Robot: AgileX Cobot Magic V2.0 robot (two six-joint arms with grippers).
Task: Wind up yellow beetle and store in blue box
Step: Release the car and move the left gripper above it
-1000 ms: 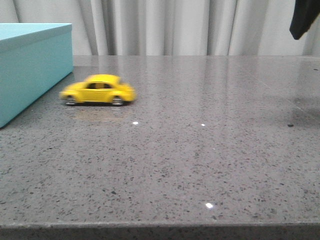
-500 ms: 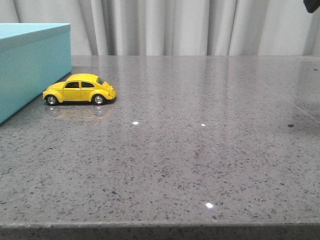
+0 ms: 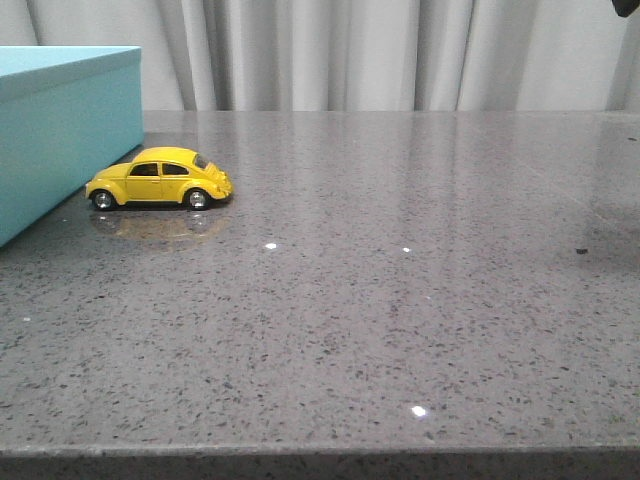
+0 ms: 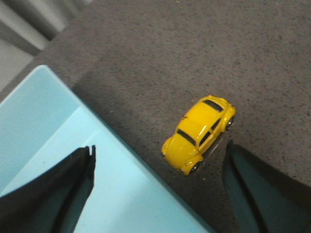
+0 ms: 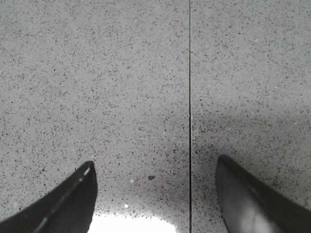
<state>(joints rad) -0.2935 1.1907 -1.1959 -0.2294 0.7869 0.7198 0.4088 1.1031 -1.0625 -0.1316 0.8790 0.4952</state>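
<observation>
The yellow beetle (image 3: pixel 160 180) stands on its wheels on the grey speckled table, its nose close to the side of the blue box (image 3: pixel 60 130) at the far left. In the left wrist view the beetle (image 4: pixel 199 132) lies beside the box's edge (image 4: pixel 97 160). My left gripper (image 4: pixel 158 155) is open and empty, high above the box edge and the car. My right gripper (image 5: pixel 155 167) is open and empty above bare table; only a dark bit of that arm (image 3: pixel 628 8) shows at the top right of the front view.
The grey speckled table (image 3: pixel 400 300) reaches to a front edge near the camera. A thin dark seam (image 5: pixel 189 97) runs across the table under my right gripper. White curtains (image 3: pixel 350 50) hang behind the table.
The beetle rolled left toward the blue box and has come to rest. The right arm barely moved and still shows in the front view's top right corner.
</observation>
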